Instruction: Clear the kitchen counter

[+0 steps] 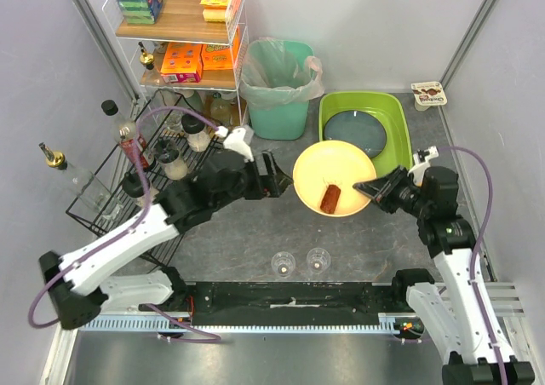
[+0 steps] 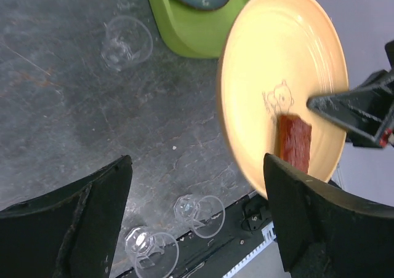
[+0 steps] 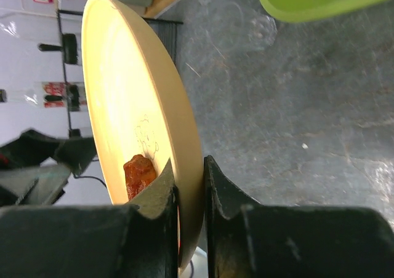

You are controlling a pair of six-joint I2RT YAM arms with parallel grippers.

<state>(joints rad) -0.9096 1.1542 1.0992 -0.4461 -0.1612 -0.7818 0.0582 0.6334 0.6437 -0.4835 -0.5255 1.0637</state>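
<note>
My right gripper [image 1: 372, 189] [image 3: 189, 167] is shut on the rim of a yellow plate [image 1: 328, 168] [image 3: 132, 87] and holds it tilted above the dark-grey kitchen counter [image 1: 243, 232] [image 3: 295, 118]. A red-brown piece of food [image 1: 330, 198] [image 3: 139, 173] [image 2: 294, 144] lies on the plate near the gripped edge. My left gripper [image 1: 277, 177] [image 2: 197, 167] is open and empty, just left of the plate [image 2: 283, 69]. Two clear glasses [image 1: 283, 263] [image 1: 318, 259] stand on the counter near the front edge.
A lime-green tub [image 1: 393, 117] holds a grey-blue plate [image 1: 353, 132]. A teal lined bin [image 1: 277, 87] stands behind. A black wire rack [image 1: 111, 193] with bottles and a shelf [image 1: 174, 29] with boxes are at left. A third glass [image 2: 126, 41] sits under the plate area.
</note>
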